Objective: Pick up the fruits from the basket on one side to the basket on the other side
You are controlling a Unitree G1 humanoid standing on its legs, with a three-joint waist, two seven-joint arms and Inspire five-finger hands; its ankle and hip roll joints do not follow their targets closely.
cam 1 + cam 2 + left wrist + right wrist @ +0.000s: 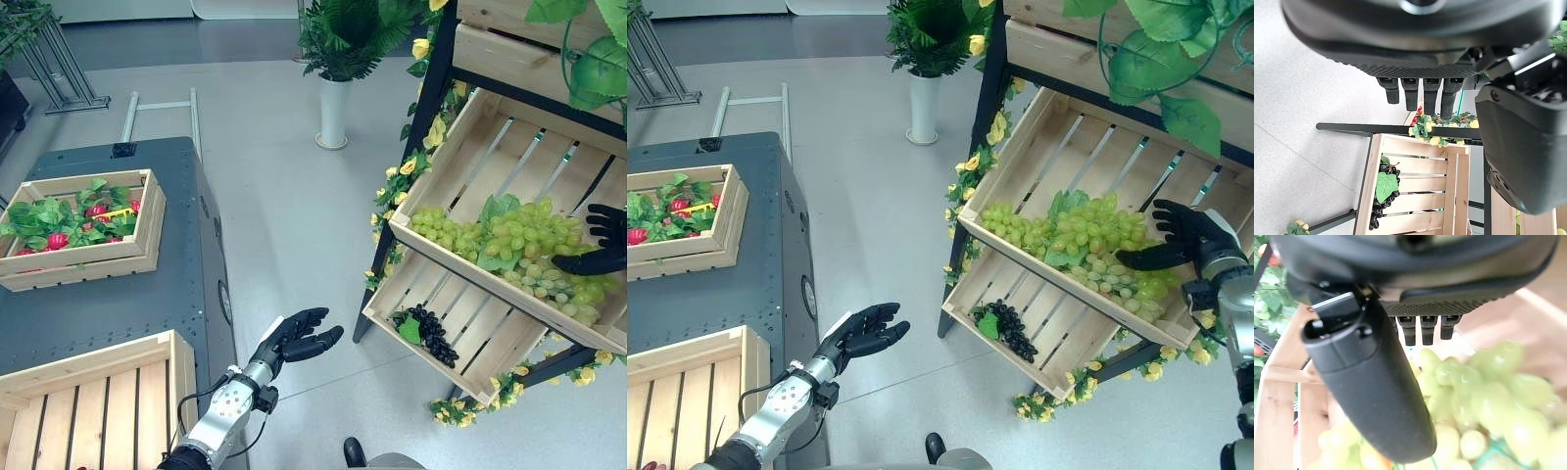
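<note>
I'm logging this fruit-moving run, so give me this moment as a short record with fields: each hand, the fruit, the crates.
right hand: open, over the green grapes, thumb at the bunch, nothing gripped
left hand: open, empty, above the floor beside the grey table
green grapes: in the rack's upper tilted crate
black grapes: in the lower tilted crate
table crates: near crate shows bare slats; far crate holds leaves and red fruit

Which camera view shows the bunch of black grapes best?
The right eye view: the black grapes lie whole and unobstructed in the lower crate. The left eye view shows them about as well. The left wrist view shows them partly under a leaf. The right wrist view shows green grapes instead.
</note>
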